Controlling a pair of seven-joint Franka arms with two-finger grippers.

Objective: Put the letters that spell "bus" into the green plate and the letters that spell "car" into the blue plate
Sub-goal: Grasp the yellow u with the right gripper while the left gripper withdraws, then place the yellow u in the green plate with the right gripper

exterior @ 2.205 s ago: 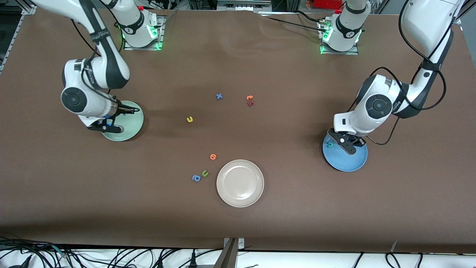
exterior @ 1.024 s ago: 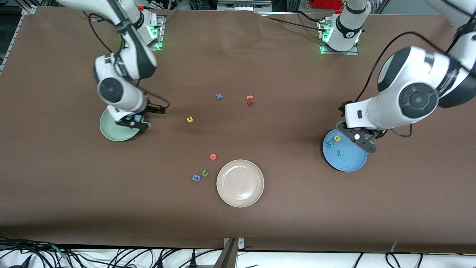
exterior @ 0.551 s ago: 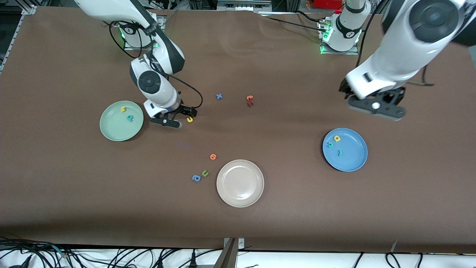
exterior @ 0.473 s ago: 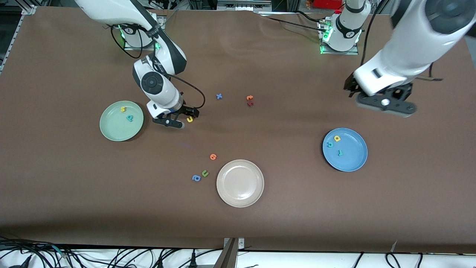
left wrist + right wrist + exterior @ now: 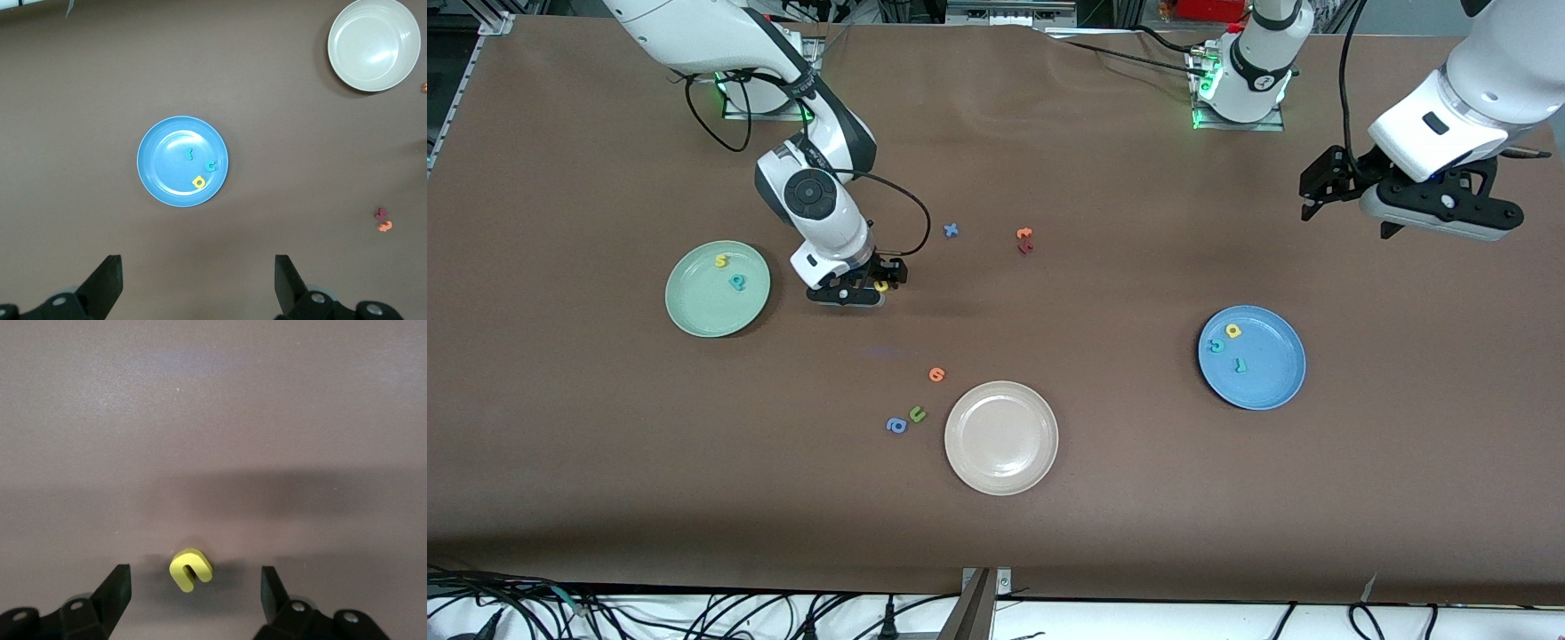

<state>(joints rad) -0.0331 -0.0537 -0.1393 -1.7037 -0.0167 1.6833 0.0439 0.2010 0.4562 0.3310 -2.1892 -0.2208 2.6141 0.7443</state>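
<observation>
The yellow u (image 5: 881, 285) lies flat on the table between the fingers of my right gripper (image 5: 874, 286), which is open and low around it. In the right wrist view the yellow u (image 5: 191, 569) sits apart from both fingers of the right gripper (image 5: 193, 603). The green plate (image 5: 703, 311) holds the yellow s (image 5: 721, 261) and the teal b (image 5: 737, 282). The blue plate (image 5: 1267, 378) holds the yellow a (image 5: 1233, 331), the teal c (image 5: 1216, 346) and the teal r (image 5: 1240, 364). My left gripper (image 5: 1343, 218) hangs open and empty, high over bare table near the left arm's base. In the left wrist view the blue plate (image 5: 163, 173) lies well below the left gripper (image 5: 198, 293).
A beige-white plate (image 5: 1001, 437) sits nearer the front camera, mid-table. An orange letter (image 5: 935, 374), a green u (image 5: 917, 413) and a blue a (image 5: 895, 426) lie beside it. A blue x (image 5: 951, 230) and an orange and red pair (image 5: 1024, 240) lie farther from the camera.
My right gripper left the green plate, crossed to the yellow u and came down around it, its fingers narrowing a little. My left gripper rose off the blue plate and swung toward its base.
</observation>
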